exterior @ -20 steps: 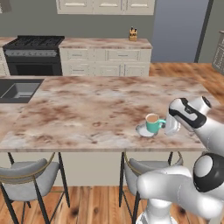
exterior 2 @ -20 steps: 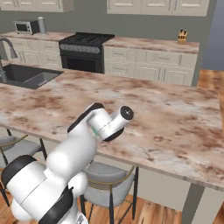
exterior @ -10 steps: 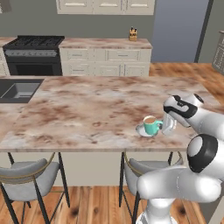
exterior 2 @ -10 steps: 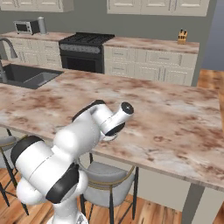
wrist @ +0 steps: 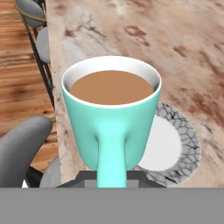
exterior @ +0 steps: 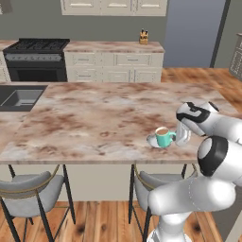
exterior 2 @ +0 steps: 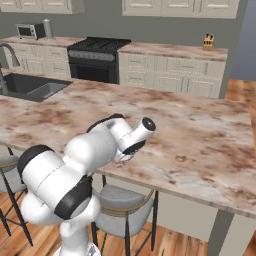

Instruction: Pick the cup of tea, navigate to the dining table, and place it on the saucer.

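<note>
Kitchen setting, grey walls, wood floor. Landmark: the dining table (exterior: 94, 123), a long marbled brown-and-cream top.

Left of the table's far end: sink (exterior: 19, 98) set into the top, seen in the left base view. Behind the table, against the wall: black stove (exterior: 40, 59), then pale cabinets with a knife block (exterior: 143, 36) on their counter. Under the table's near edge: two grey stools, one (exterior: 26, 186) toward the left, one (exterior: 153, 182) further right.

Near the table's right end, close to its near edge: the saucer (exterior: 153, 140), with the cup of tea (exterior: 163, 136) held upright just above its edge. In the hand view the cup (wrist: 111, 116) is toward the saucer's (wrist: 175, 144) side nearest the table edge; brown liquid level, handle pointing at the camera.

Just right of the cup: the gripper (exterior: 182, 134), at the handle. Fingertips barely visible at the handle's foot, holding it.
</note>
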Motion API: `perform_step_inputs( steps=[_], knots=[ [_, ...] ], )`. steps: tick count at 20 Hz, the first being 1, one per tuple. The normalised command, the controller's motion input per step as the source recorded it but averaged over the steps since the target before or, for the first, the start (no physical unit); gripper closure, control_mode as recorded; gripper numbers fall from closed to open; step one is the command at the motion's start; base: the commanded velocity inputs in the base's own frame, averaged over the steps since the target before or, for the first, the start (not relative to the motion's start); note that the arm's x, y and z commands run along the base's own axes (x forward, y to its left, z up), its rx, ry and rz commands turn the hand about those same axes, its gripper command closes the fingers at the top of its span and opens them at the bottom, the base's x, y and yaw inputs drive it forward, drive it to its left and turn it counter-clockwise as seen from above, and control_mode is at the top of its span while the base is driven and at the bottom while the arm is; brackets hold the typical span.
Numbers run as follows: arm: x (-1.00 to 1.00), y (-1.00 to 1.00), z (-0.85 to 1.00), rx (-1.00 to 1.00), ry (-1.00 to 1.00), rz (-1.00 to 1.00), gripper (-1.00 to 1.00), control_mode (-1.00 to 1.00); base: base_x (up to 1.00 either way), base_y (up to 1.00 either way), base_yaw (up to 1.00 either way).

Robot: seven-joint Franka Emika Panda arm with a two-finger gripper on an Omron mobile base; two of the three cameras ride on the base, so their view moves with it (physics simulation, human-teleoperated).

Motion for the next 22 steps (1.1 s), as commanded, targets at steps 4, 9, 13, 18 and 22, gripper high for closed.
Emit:
perform_step_inputs(
  steps=[4,9,13,18,22],
  knots=[
    [0.01,0.00,-0.12,0.00,0.00,0.00,1.00,-1.00,0.00,0.00,0.00],
    [0.20,0.00,-0.02,0.00,0.00,0.00,1.00,-1.00,0.00,0.00,0.00],
    [0.46,0.00,0.00,0.01,0.00,0.00,1.00,-1.00,0.00,0.00,0.00],
    [0.42,0.00,-0.03,0.02,0.00,0.00,1.00,-1.00,0.00,0.00,0.00],
    [0.13,0.00,-0.29,0.05,0.00,0.00,1.00,-1.00,0.00,0.00,0.00]
  ],
)
